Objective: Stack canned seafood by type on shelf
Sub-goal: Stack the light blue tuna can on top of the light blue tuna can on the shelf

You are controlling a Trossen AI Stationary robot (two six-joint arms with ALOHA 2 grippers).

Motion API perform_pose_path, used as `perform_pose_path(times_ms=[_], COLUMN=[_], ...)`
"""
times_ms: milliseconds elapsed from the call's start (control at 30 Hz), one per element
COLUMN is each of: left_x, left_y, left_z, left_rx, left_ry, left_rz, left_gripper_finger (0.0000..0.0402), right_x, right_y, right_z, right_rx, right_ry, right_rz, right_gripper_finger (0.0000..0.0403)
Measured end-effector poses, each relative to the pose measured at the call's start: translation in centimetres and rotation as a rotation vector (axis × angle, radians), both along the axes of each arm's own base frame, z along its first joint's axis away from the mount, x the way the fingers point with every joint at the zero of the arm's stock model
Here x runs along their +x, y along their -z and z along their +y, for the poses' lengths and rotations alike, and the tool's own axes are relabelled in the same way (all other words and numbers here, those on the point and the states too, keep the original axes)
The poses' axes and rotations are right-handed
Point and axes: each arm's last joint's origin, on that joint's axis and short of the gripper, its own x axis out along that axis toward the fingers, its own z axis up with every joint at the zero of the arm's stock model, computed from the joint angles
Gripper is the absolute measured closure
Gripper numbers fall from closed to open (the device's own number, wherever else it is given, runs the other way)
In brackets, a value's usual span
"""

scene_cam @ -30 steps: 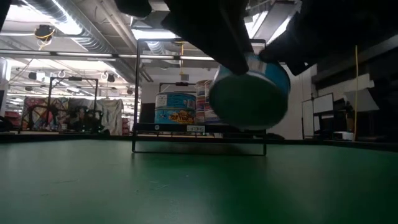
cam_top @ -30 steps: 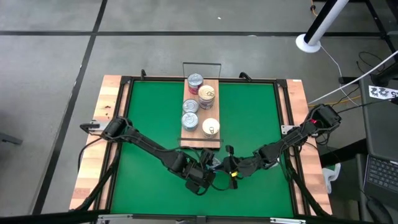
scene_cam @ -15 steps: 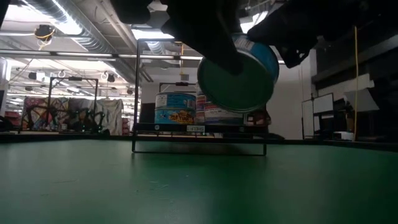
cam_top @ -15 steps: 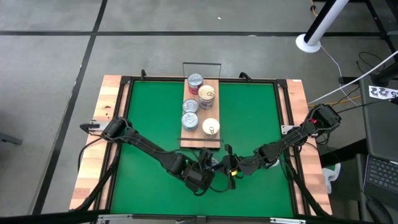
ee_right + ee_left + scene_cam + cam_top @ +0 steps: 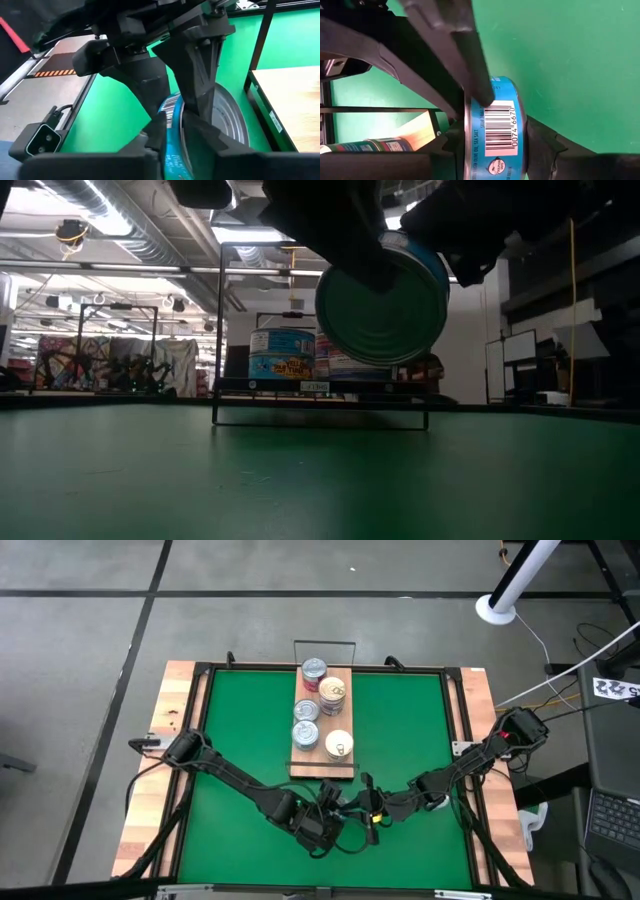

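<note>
A blue-labelled tin (image 5: 382, 300) hangs on edge above the green mat (image 5: 300, 480), clear of it, its round face turned toward the low camera. Both tools meet on it: the left tool (image 5: 492, 120) pinches its flat faces, and the right tool (image 5: 172, 125), one finger at the barcode, is letting go of it. From above the tin itself is hidden; the left tool (image 5: 325, 810) and right tool (image 5: 368, 808) show only as a dark knot near the table's front edge, both arms stretched inward and low. Just beyond them stands the shelf (image 5: 310, 765), its near wire rail (image 5: 320, 418) spanning the low view, with a blue tin (image 5: 282, 358) behind it. The high view shows five tins (image 5: 306, 710) in two rows on the board.
</note>
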Motion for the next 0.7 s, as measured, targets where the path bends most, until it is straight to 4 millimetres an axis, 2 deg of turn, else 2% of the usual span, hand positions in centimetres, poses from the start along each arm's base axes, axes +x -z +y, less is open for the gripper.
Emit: perform_pose_path(times_ms=[133,267,533,700], left_x=[-0.2,-0.4,-0.4,-0.6], left_y=[-0.1,-1.3,-5.5,-9.0], left_z=[-0.1,-0.1,-0.1,0.1], left_rx=[0.002,0.01,0.019,0.056], left_ry=[-0.006,-0.018,-0.02,-0.011], left_rz=[0.016,0.042,0.036,0.003], left_gripper_finger=[0.0264,0.0262,0.0261,0.0263], right_x=[-0.2,-1.0,-3.6,-5.5], right_y=[-0.6,-2.1,-5.1,-6.9], right_z=[0.0,-0.3,-1.9,-3.0], right_rx=[0.016,0.011,-0.05,-0.055], right_ry=[-0.027,-0.106,-0.128,-0.128], right_rz=[-0.01,-0.006,0.026,0.035], right_gripper_finger=[0.0298,0.0276,0.027,0.0269])
